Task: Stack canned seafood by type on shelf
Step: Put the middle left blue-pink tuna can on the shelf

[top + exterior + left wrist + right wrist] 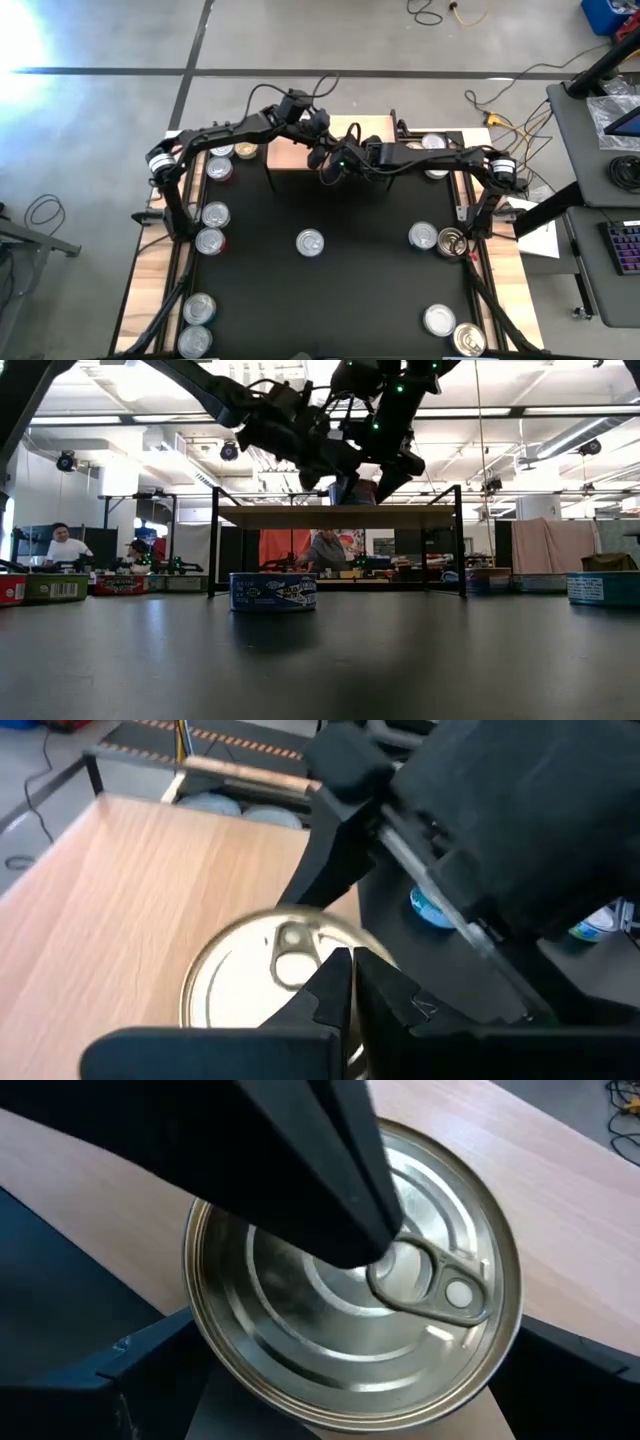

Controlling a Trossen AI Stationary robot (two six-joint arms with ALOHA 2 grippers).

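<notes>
- Along the table's left edge point(150, 290), tins stand in groups: three by the rear corner point(220, 168), two at mid-depth point(212, 227), two near the front point(197, 325).
- The left gripper point(340, 982) hangs over the shelf point(290, 158), its two fingers pressed together with nothing between them; their tips sit just above the pull-ring of a gold-topped tin point(275, 980).
- That tin rests on the shelf's light wood top near the middle of its front edge; the rest of the top shows bare wood.
- One blue-labelled tin point(273, 591) stands alone mid-mat point(310, 242), with open black mat on every side of it.
- The right gripper point(335, 160) meets the left one over the shelf, its jaws spread wide, one to each side of the gold-topped tin point(355, 1280); whether they touch its wall cannot be told.
- Right side: two tins touching at mid-depth point(438, 238), two more near the front corner point(452, 330), close to the mat's border.
</notes>
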